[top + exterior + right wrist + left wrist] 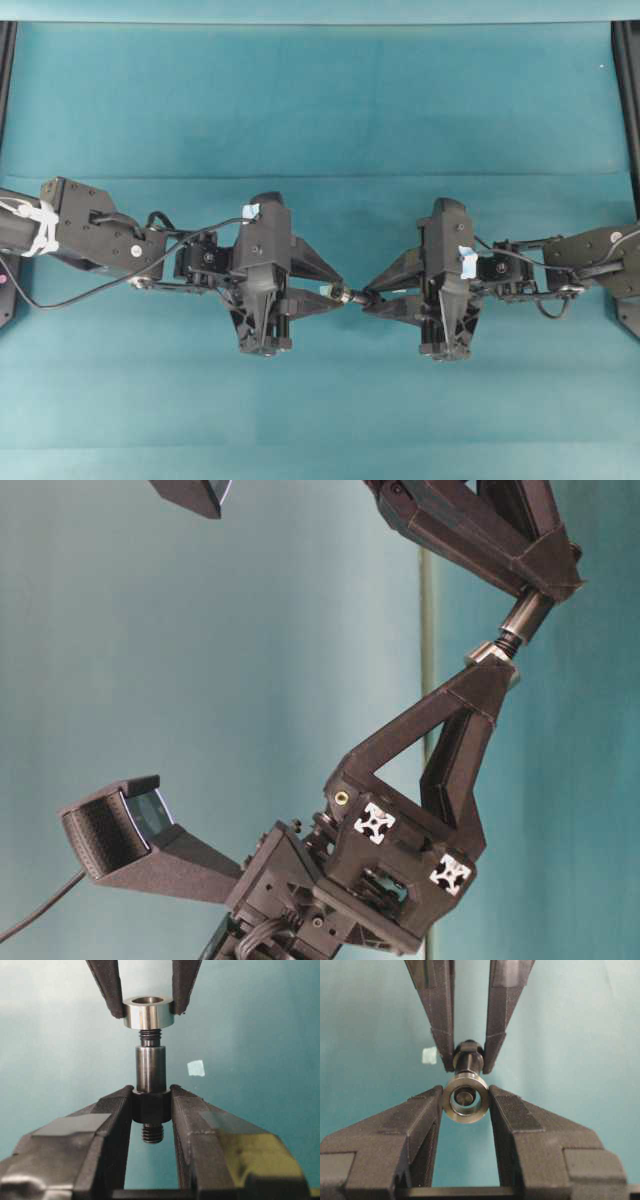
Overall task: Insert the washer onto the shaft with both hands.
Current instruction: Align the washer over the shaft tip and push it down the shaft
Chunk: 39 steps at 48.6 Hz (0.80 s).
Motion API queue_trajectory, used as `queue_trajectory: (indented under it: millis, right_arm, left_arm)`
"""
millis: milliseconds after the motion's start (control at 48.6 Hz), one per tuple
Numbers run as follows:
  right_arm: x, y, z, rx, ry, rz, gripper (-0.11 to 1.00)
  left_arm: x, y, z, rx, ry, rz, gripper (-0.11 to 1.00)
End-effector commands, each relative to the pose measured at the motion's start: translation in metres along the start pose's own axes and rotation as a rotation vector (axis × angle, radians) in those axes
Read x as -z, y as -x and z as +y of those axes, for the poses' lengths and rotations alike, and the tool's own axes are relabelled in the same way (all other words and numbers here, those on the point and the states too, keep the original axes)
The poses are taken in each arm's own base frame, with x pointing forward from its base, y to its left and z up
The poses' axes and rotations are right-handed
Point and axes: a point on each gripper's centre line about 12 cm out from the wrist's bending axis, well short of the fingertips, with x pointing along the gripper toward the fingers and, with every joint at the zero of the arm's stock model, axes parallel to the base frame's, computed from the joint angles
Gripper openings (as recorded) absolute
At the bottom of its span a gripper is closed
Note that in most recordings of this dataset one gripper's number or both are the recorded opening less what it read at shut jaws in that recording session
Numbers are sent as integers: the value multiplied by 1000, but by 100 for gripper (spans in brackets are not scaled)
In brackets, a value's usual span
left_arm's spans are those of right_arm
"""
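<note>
Overhead view: shaft point(362, 296) tilted, long axis toward washer point(340, 294).

Even, soft light; sharp frames

Shaft point(150, 1091) tip inside washer point(148, 1012), perhaps barely entered

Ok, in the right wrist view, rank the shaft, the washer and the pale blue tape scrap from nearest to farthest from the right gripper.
1. The shaft: clamped by its dark collar in the right gripper.
2. The washer: just beyond the shaft's threaded tip, pinched in the left gripper.
3. The tape scrap: on the table far behind, to the right.
</note>
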Motion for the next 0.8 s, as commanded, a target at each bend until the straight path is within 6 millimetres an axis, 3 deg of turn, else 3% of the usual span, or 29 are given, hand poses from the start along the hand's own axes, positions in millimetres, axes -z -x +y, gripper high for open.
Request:
queue_trajectory:
  millis: [0, 782]
  right_arm:
    - [-11, -1, 2, -8, -1, -39, 0]
    - [-16, -3, 1, -6, 1, -64, 0]
  left_arm:
    - [-12, 0, -3, 7, -1, -36, 36]
    - [-10, -9, -2, 6, -1, -27, 36]
